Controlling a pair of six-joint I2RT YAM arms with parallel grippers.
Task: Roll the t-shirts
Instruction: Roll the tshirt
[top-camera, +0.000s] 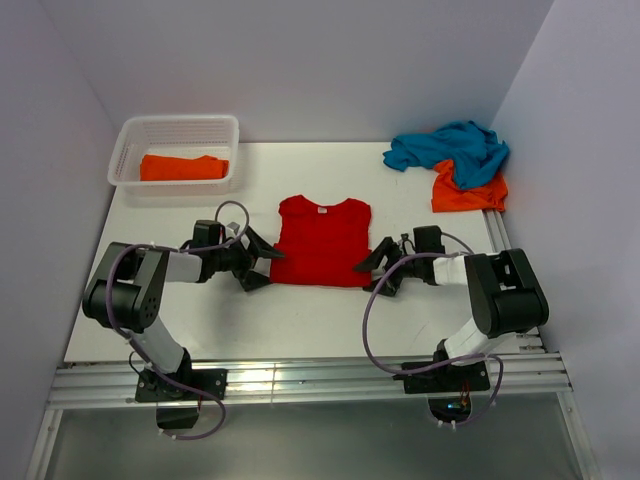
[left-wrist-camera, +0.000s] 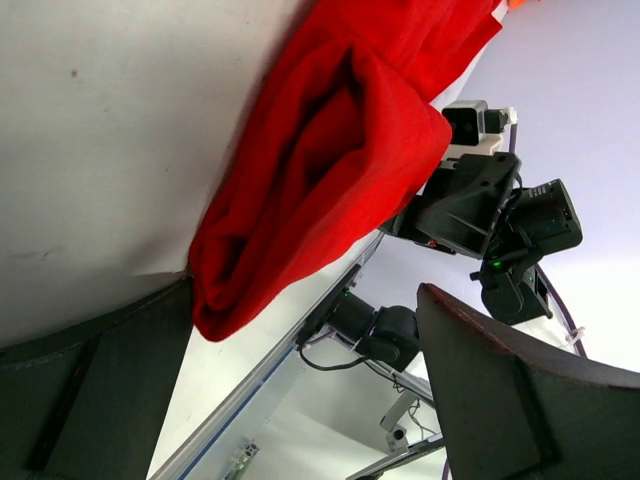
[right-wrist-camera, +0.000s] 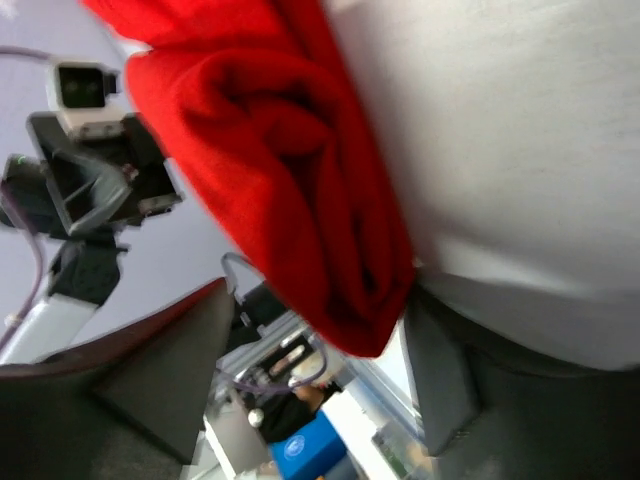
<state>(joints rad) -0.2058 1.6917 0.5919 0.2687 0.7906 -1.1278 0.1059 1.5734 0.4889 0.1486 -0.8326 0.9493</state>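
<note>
My left gripper (top-camera: 257, 262) and right gripper (top-camera: 377, 268) both stand with jaws spread, holding nothing. One is at each near corner of the red t-shirt (top-camera: 322, 240), and its bunched near hem lies between my fingers. The shirt's white collar label (top-camera: 323, 210) is too small to read. The shirt lies mid-table, collar toward the far edge. I count four shirts: this red one, one orange t-shirt (top-camera: 183, 167) in the single white basket (top-camera: 176, 125) at the far left corner, and one teal t-shirt (top-camera: 450, 148) partly over a second orange t-shirt (top-camera: 470, 192) at the far right corner.

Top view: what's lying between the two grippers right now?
The red t-shirt: its near hem spans from the left gripper to the right gripper, both open at its corners, clearest in the top view.
</note>
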